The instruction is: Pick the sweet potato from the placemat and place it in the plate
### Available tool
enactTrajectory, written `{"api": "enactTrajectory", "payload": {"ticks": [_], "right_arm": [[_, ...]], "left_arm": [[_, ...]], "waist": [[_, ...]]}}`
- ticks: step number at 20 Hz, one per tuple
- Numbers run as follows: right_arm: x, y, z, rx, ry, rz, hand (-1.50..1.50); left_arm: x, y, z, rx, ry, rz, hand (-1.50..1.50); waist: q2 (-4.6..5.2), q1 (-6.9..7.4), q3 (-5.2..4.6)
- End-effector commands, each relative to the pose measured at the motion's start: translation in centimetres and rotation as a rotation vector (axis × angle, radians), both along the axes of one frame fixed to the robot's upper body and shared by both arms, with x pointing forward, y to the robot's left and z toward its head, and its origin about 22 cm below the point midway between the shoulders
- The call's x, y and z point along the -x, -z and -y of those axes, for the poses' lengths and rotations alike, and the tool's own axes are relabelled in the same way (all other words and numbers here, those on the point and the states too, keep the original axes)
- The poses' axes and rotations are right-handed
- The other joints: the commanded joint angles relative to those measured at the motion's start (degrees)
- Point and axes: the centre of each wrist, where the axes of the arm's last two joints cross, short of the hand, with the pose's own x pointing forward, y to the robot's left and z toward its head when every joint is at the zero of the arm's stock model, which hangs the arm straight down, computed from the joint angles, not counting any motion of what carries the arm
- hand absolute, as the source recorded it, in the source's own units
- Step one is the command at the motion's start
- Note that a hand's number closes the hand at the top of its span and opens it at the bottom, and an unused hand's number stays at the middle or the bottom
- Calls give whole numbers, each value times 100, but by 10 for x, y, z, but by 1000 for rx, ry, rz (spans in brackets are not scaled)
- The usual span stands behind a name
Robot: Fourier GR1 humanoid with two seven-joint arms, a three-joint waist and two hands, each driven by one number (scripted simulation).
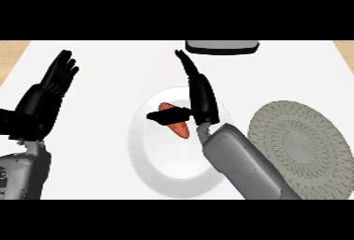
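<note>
The orange sweet potato (pixel 181 128) lies on the white plate (pixel 166 168) in the middle of the counter, in the plate's upper half. My right hand (pixel 206 103) hovers over the plate's right side with its fingers stretched straight toward the far edge. Its thumb (pixel 168 115) reaches left across the sweet potato's upper part and hides some of it. The fingers do not curl round it. The round grey woven placemat (pixel 301 145) lies right of the plate with nothing on it. My left hand (pixel 41 101) rests open at the left, fingers up.
A dark grey object with a light top (pixel 221 46) sits at the counter's far edge, beyond the right hand's fingertips. The white counter top meets wooden strips at the far left and far right corners.
</note>
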Motion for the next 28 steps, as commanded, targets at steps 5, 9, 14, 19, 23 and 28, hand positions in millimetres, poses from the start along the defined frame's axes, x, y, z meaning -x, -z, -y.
{"api": "enactTrajectory", "payload": {"ticks": [5,9,14,19,23,28], "right_arm": [[14,-6,99,-125,73,29,-150],[22,6,153,-163,66,43,-150],[37,-9,219,-99,34,61,-150],[38,2,269,-106,51,67,-150],[66,8,291,-63,25,71,-150],[67,35,307,-14,67,91,-150]], "left_arm": [[4,-7,-6,14,-24,-2,0],[-4,-11,-12,-21,-20,1,0],[10,11,5,3,-26,-4,0],[-1,-6,7,3,-16,6,0],[-2,-3,5,-6,-18,-7,0],[2,6,-6,3,-20,3,0]], "waist": [[-19,-91,1],[-6,-87,2],[-15,-106,-1],[-5,-62,0],[-9,-83,-1],[-4,-48,-1]]}}
